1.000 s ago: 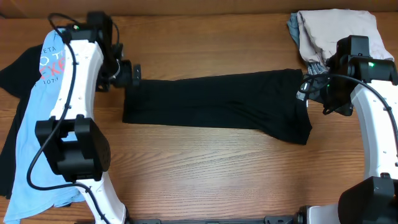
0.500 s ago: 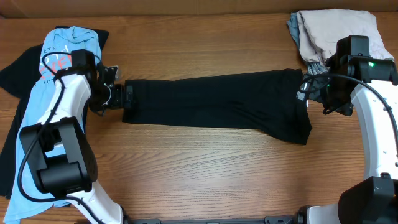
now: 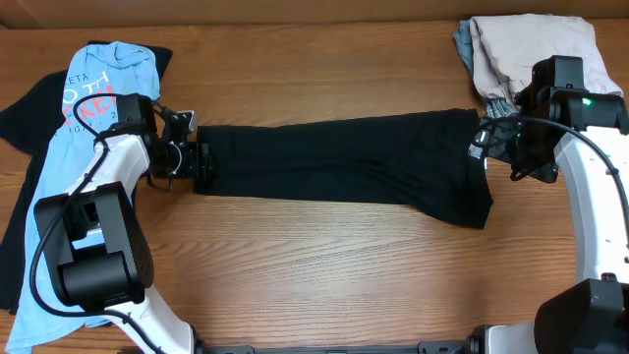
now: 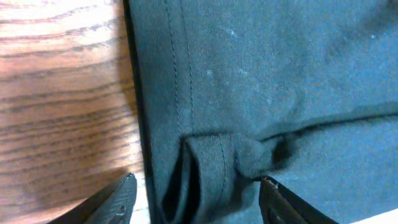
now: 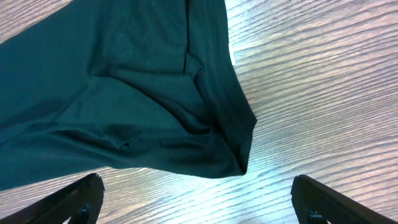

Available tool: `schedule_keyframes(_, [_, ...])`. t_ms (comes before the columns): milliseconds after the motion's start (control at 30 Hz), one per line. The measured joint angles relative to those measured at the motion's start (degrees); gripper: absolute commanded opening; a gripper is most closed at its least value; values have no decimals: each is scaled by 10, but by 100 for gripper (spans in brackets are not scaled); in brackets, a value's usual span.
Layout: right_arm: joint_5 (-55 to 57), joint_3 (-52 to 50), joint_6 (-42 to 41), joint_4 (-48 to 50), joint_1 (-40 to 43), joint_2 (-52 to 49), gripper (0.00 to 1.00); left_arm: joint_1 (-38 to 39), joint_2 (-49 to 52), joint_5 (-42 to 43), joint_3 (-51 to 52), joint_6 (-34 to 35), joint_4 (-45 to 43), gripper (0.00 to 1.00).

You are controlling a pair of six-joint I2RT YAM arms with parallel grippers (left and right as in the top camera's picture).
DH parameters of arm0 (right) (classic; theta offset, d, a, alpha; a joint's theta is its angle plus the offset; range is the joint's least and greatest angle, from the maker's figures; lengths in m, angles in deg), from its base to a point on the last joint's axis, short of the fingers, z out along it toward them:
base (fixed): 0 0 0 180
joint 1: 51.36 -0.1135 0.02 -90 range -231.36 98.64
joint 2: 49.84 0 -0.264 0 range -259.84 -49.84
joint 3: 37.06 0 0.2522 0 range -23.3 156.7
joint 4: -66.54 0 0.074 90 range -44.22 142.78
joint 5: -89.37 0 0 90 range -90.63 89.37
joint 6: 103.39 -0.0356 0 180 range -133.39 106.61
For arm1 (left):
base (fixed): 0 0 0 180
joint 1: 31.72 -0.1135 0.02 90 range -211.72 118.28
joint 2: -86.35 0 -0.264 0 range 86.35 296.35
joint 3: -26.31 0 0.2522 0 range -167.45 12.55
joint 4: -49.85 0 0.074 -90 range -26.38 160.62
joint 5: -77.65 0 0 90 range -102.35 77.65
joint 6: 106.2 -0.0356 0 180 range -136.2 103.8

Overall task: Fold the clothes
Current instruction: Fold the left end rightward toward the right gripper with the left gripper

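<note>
Left gripper (image 4: 199, 208): I am holding my fingers spread, one hanging over bare wood and the other over cloth, with a bunched, stitched hem lying between them.
Right gripper (image 5: 202, 205): I am keeping my fingers spread wide, hovering above a drooping corner of the same cloth and pinching nothing.
Black T-shirt (image 3: 344, 157): it is lying as a long folded band across the middle, stretching from my left fingers to my right ones, its right end flaring wider toward the near edge.
Light blue T-shirt (image 3: 49, 216): it is lying at the far left, partly under my left arm, red-and-white lettering showing, and overlapping a dark garment (image 3: 20, 108).
Far right corner: a pile of beige and grey cloth (image 3: 531, 44) is sitting just behind my right wrist.
Surface: a wood-grain table (image 3: 324, 265) is filling the overhead view, catching a soft glare near my right fingers.
</note>
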Motion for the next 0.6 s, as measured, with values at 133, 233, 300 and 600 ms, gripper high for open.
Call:
schedule_keyframes(133, [0, 0, 0, 0, 0, 0, 100, 0, 0, 0, 8, 0, -18, 60])
schedule_keyframes(233, [0, 0, 0, 0, 0, 0, 100, 0, 2, 2, 9, 2, -33, 53])
schedule_keyframes(300, [-2, 0, 0, 0, 0, 0, 100, 0, 6, 3, 9, 9, -40, 43])
schedule_keyframes(600, [-2, 0, 0, 0, 0, 0, 100, 0, 26, 21, 4, 40, -53, 25])
